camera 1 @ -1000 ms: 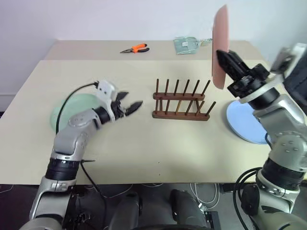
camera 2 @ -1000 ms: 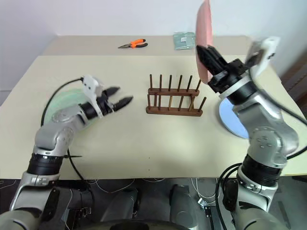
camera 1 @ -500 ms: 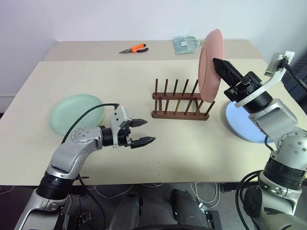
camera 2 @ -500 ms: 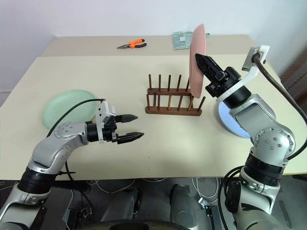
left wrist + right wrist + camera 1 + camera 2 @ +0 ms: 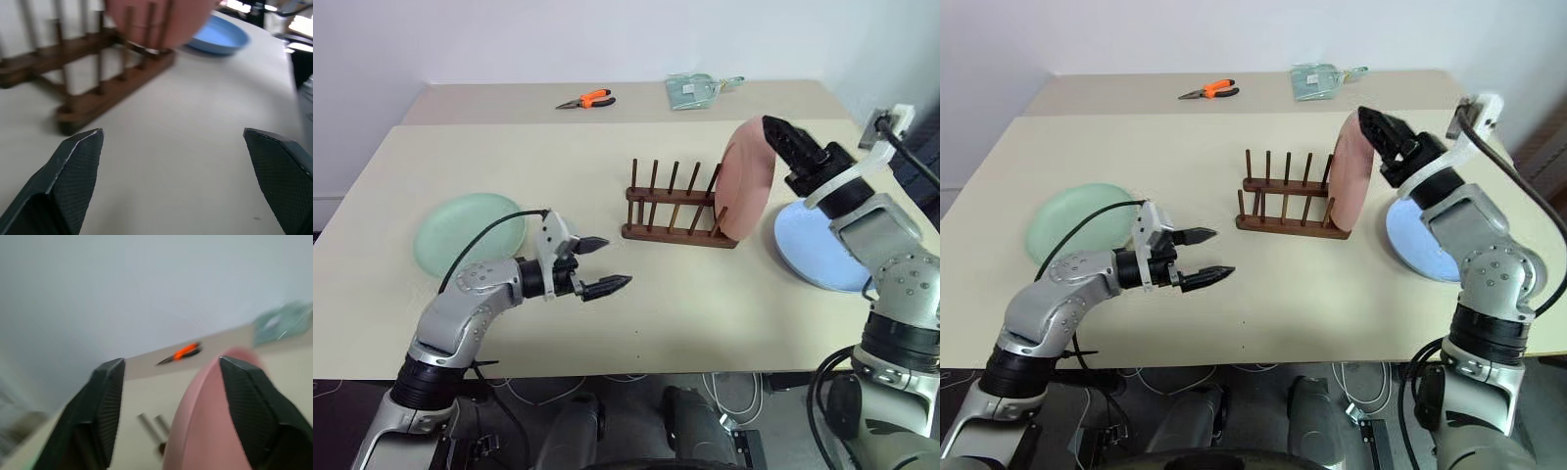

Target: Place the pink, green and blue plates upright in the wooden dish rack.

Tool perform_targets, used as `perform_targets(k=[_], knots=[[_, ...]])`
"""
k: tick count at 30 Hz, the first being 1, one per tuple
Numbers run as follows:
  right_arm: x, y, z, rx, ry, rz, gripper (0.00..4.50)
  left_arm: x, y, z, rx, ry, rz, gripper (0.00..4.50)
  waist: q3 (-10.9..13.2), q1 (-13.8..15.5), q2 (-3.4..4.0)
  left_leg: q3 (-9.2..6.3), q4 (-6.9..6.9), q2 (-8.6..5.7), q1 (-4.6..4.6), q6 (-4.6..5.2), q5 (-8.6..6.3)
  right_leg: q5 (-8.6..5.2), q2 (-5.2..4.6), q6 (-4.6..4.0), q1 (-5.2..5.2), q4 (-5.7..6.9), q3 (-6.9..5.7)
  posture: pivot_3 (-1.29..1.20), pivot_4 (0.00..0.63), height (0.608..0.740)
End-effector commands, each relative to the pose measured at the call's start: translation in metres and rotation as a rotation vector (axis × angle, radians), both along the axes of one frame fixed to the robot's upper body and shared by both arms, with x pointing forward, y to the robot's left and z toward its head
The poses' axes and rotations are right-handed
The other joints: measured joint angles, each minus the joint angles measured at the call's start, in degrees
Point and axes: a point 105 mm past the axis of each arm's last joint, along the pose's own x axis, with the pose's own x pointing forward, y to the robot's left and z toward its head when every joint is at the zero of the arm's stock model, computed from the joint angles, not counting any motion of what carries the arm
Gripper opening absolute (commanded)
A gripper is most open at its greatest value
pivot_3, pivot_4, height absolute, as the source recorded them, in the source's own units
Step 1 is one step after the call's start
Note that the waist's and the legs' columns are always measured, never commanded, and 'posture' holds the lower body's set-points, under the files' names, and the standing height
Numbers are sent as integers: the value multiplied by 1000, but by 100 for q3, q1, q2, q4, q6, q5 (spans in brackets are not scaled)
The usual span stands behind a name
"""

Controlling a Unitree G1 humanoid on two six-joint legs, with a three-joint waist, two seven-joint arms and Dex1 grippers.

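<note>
Since a second ago: pink plate brought down from high in the air to the right end of the wooden rack, now standing nearly upright there, leaning a little. Right gripper, then clamped on the plate, now parted at its top rim; from the right wrist view one finger looks to lie against the rim, the other apart from it, though blur leaves contact unsure. Left gripper drawn back from near the rack toward the table's near edge, fingers spread wide, holding nothing.

Rack: one plate only, the pink one, at the right end; other slots bare. Green plate flat on the table at the left, well apart from the rack. Blue plate flat just right of the rack. Orange pliers at the far side.
</note>
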Motion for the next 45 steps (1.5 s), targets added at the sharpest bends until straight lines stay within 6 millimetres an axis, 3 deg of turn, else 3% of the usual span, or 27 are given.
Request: perform_targets(k=[1,3,5,6,8,11,14,19,21,23,25,29,32,35,43,45], knots=[[-14,-4,45,-159,-209,-77,3103,38,50,12,16,-89,338,4497,0,3,0,-1,-1,1,0,0,0,2,1,5,0,0,-1,0,150,740],[-22,7,57,-297,-277,-54,3753,61,95,15,18,-97,623,4500,-1,-1,-3,-1,1,0,1,0,0,5,1,9,1,1,-2,0,150,740],[-30,37,56,-490,-332,29,4488,73,145,23,-55,-77,932,4500,0,-15,-2,-1,-1,1,1,0,0,5,2,11,0,1,-2,0,150,740],[-36,67,40,-641,-346,124,4488,71,181,26,-79,-69,1131,4500,-1,-32,-5,-2,-2,2,1,0,0,6,2,12,-3,2,-2,0,150,740],[-46,105,9,-808,-358,282,4488,59,224,23,-83,-44,1361,4500,-10,-101,-20,-1,-9,9,4,-1,0,-4,7,29,-10,4,-2,0,150,740],[-54,135,-20,-831,-353,411,4488,41,245,15,-148,27,1497,4500,-14,-108,-29,-5,-8,8,4,-3,-1,-12,5,41,-8,9,-3,0,150,740],[-57,147,-31,-821,-355,461,4488,31,249,10,-192,79,1540,4500,-2,22,-53,-5,9,-10,-8,-2,-1,1,-13,28,-7,6,1,0,150,740],[-59,163,-44,-786,-349,530,4488,11,215,-25,-372,354,1384,4500,-11,141,-73,-17,12,-10,-6,-4,-1,4,-12,26,0,8,-6,0,150,740],[-59,166,-46,-789,-355,536,4500,10,207,-29,-441,401,1354,3973,-12,150,-72,-23,12,-11,-6,-6,0,3,-10,25,0,11,-13,0,150,740],[-59,167,-48,-796,-359,539,4500,9,206,-30,-491,421,1360,3249,-13,138,-71,-23,9,-11,-1,-8,2,3,-9,25,2,13,-13,0,150,740],[-59,168,-50,-796,-352,547,4500,9,207,-28,-535,428,1366,2186,-13,132,-71,-22,8,-9,0,-10,2,3,-5,24,2,14,-13,0,150,740],[-59,170,-55,-845,-340,560,4500,27,193,5,-487,260,1264,133,-11,138,-76,-23,7,-8,-3,-12,3,4,-3,23,0,13,-15,0,150,740],[-53,175,-60,-981,-419,500,4500,44,155,53,-414,53,1067,19,-11,145,-76,-20,7,-9,-3,-12,3,5,-3,21,1,10,-14,0,150,740],[-42,182,-64,-1098,-488,432,4500,51,116,88,-384,-64,886,19,-11,134,-76,-19,8,-10,-5,-14,4,5,-4,20,1,8,-14,0,150,740],[4,196,-60,-1325,-648,205,4500,48,30,148,-400,-169,551,19,-9,-27,-75,-13,-7,-5,-2,-18,7,7,0,19,-10,10,-10,0,150,740],[11,194,-63,-1372,-657,190,3976,47,23,151,-406,-164,536,0,-9,-25,-75,-13,-7,-6,-2,-20,8,7,0,18,-10,9,-7,0,150,740]])
